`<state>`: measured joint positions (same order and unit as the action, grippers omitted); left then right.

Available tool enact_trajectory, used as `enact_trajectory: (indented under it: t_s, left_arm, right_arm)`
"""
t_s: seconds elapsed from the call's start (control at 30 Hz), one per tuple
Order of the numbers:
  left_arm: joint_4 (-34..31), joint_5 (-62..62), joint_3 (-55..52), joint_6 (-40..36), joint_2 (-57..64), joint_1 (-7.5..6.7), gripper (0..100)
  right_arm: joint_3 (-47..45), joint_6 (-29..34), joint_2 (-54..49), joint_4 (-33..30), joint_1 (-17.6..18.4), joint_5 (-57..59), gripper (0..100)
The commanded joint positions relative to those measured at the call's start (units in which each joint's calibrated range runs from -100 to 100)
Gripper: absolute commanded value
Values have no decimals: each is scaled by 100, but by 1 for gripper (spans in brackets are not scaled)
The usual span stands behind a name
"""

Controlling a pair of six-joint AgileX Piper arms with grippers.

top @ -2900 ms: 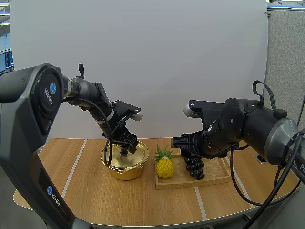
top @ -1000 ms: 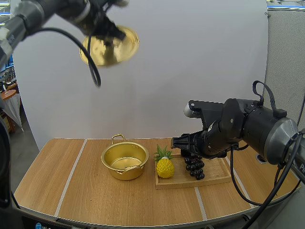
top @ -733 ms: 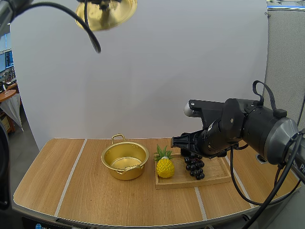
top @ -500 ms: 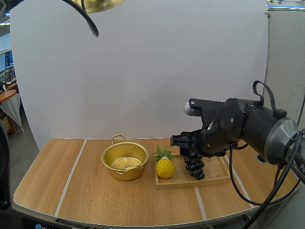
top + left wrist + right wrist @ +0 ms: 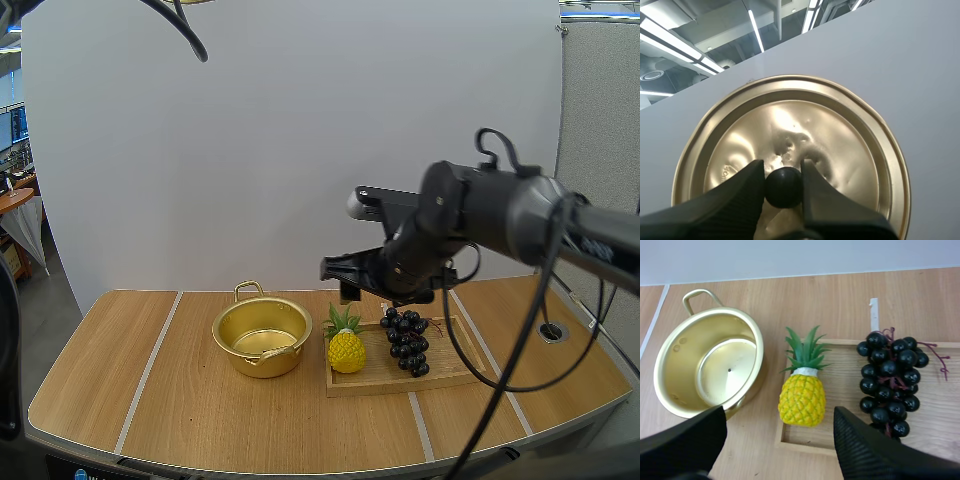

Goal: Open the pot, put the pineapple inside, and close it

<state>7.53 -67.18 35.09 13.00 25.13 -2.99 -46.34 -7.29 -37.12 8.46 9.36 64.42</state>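
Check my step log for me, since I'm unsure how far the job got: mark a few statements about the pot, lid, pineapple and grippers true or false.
1. The pot stands open with nothing in it. True.
2. The pineapple lies inside the pot. False: it stands on the tray, beside the grapes.
3. The left gripper pinches the lid by its knob. True.
4. The right gripper is shut on the pineapple. False: its fingers stand apart, above the pineapple, touching nothing.
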Motion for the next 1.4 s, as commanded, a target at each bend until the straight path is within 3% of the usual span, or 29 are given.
enact_trajectory:
  t_s: [0.0, 0.3, 0.6, 0.77, 0.97, 1.37]
  left_arm:
    - [-11, 216, 35, -22, 30, -20, 0]
    - [-11, 216, 35, -22, 30, -20, 0]
    - [-11, 216, 35, -22, 30, -20, 0]
    - [-11, 216, 35, -22, 30, -20, 0]
    - [-11, 216, 35, -22, 30, -20, 0]
    - [-11, 216, 35, -22, 30, -20, 0]
  right_arm:
    - [231, 65, 358, 30, 115, 25, 100]
    - [262, 469, 1183, -104, 123, -402, 100]
    - [262, 469, 1913, -114, 123, -813, 100]
    - [262, 508, 2162, -166, 123, -972, 100]
    - [262, 963, 2351, -660, 123, -1167, 100]
    - [262, 959, 2782, -673, 123, -1550, 100]
